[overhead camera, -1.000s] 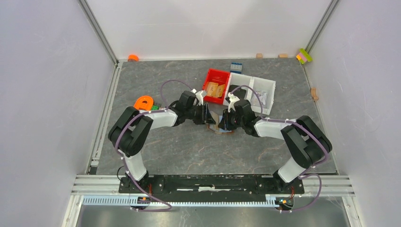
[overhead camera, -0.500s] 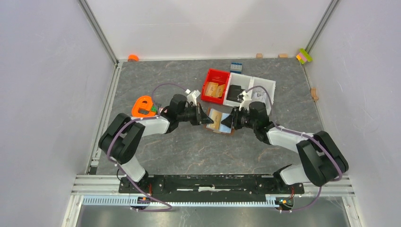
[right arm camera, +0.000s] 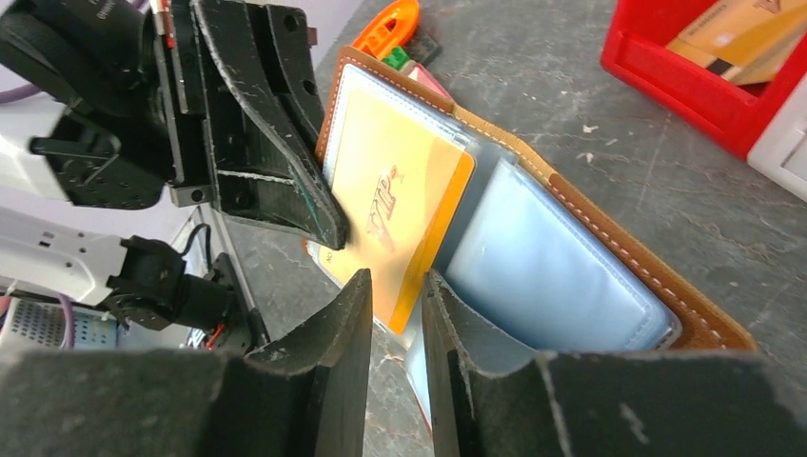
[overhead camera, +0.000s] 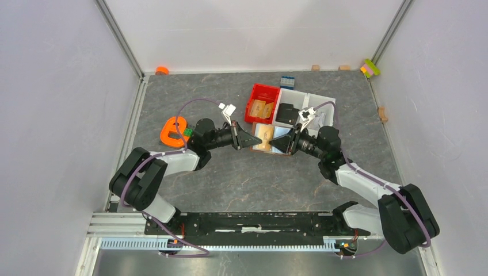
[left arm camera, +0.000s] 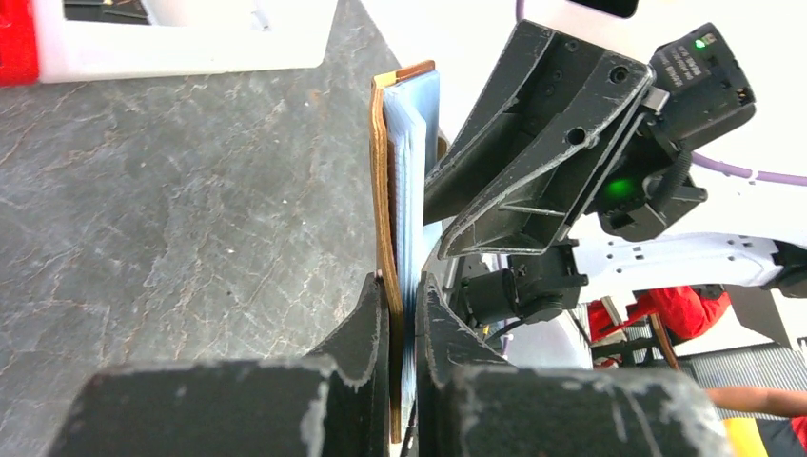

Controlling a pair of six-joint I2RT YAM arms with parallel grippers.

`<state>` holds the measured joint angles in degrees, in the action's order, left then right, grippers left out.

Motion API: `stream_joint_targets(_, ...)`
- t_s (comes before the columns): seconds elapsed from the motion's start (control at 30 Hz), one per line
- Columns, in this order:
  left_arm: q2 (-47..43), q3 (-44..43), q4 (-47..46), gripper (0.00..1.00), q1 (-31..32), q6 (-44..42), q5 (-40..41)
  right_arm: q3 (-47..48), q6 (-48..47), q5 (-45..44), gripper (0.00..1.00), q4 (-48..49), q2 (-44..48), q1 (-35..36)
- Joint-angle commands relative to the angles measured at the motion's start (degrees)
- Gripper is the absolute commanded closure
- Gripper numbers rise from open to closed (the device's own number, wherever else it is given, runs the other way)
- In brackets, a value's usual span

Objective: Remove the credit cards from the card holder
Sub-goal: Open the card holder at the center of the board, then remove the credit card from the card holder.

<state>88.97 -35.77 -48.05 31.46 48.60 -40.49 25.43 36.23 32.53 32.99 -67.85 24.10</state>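
On the far left of the grey, marble-veined table (overhead camera: 230,178) lies a glossy orange plastic piece (overhead camera: 174,130), rounded and looped like a letter e.

Next comes the left gripper (left arm camera: 403,290), matte black with scuffed, chipped edges. Its jaws are pressed together on the near edge of the holder (right arm camera: 609,233), nipping the brown cover and the sleeves behind it.

The holder sits mid-table between the two grippers, just in front of the bins. It is lifted on edge; whether its lower edge touches the table cannot be told. It is open like a book: smooth tan-brown leather outside, pale stitching along the rim, and rounded corners. Inside are clear, slightly cloudy plastic sleeves. The left sleeve holds the orange card (right arm camera: 400,205), a flat, shiny yellow-orange rectangle with small red lettering. The right sleeve holds the blue card (right arm camera: 547,276), pale, silvery and matte. From the left wrist the holder shows edge-on as a thin brown sheet backed by a pale blue layer.

The right gripper (right arm camera: 398,295), also worn black, meets the holder from the other side. Its jaws stand a narrow gap apart, with the orange card's lower edge and sleeve in the gap. Whether they press on it cannot be told.

Behind stands a red bin (right arm camera: 680,90) of hard plastic, and to its right a white bin (overhead camera: 320,102).
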Motion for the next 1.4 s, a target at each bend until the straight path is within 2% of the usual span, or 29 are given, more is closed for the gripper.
stream_joint_targets(0.0,-3.4,0.8,-13.1,0.98,-0.2,4.6,-3.9,-1.0,1.1,2.6,0.68,3.7,2.2,-0.5)
stream_joint_targets(0.23,-5.3,2.2,-18.1,0.98,-0.2,6.1,-5.0,-1.6,3.1,5.0,0.65,6.9,1.9,-0.9)
stream_joint_targets(0.57,-3.2,2.5,-26.9,0.98,0.0,11.8,-7.1,-1.9,4.4,6.9,0.58,9.7,0.7,-0.9)
stream_joint_targets(0.67,-2.5,2.3,-27.5,0.98,-0.1,12.4,-7.3,-2.5,6.0,8.6,0.63,13.0,0.5,-0.9)
stream_joint_targets(0.83,-1.5,1.9,-28.0,0.98,0.0,13.1,-7.6,-3.3,8.9,10.7,0.63,18.0,0.2,-0.9)
stream_joint_targets(0.9,-1.4,1.9,-27.5,0.98,0.0,12.8,-7.5,-3.4,9.2,11.2,0.66,18.8,0.1,-0.9)
stream_joint_targets(1.0,-1.7,1.8,-25.0,0.94,0.0,11.4,-6.8,-4.0,10.5,11.9,0.72,21.5,0.5,-0.8)
stream_joint_targets(1.37,-1.9,1.5,-22.1,0.87,-0.1,9.9,-6.0,-4.3,12.7,14.2,0.79,27.2,0.4,0.5)
